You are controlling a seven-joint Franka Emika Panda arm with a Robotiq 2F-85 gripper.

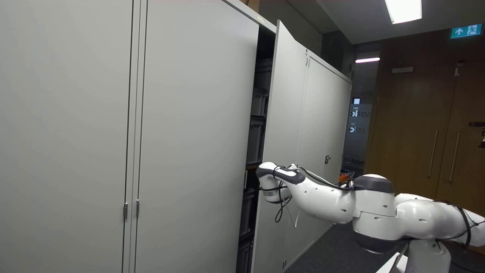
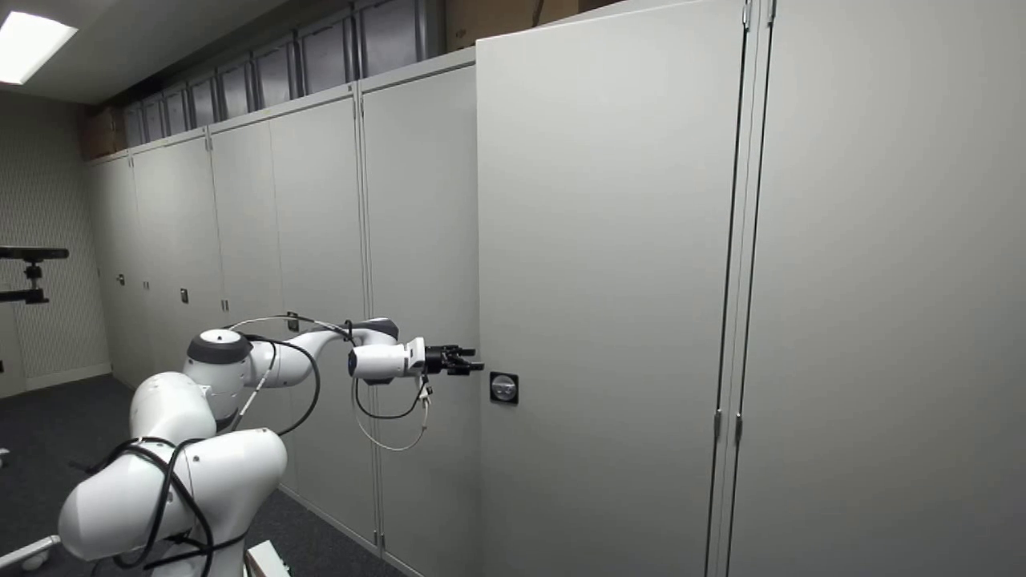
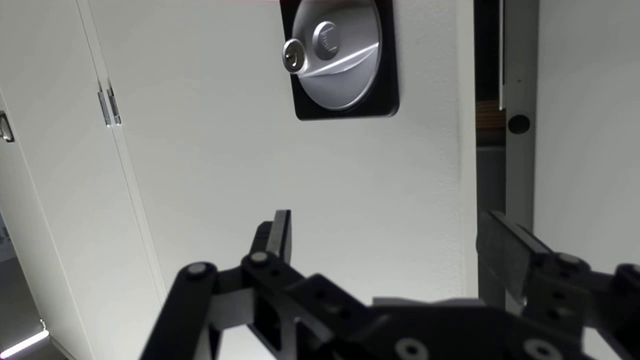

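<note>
A tall grey cabinet door (image 1: 282,113) stands ajar. Its round silver lock (image 3: 345,75) on a black plate shows above the jaws in the wrist view; in an exterior view the lock (image 2: 504,388) lies just right of the fingertips. My gripper (image 3: 385,214) is wide open and holds nothing. One of its fingers (image 3: 282,237) is seen against the door's face, the opposite one against the dark gap (image 3: 490,180) beside the door's edge (image 3: 468,150). Whether either touches is unclear. In an exterior view the gripper (image 2: 478,359) points at the door; my own wrist hides it elsewhere.
Grey storage bins (image 1: 255,140) stand on shelves inside the gap. A neighbouring cabinet door (image 1: 197,132) stands beside the opening, and further cabinets (image 2: 317,200) line the wall. Cables (image 2: 393,417) hang under the wrist. A camera on a mount (image 2: 32,272) stands off to the side.
</note>
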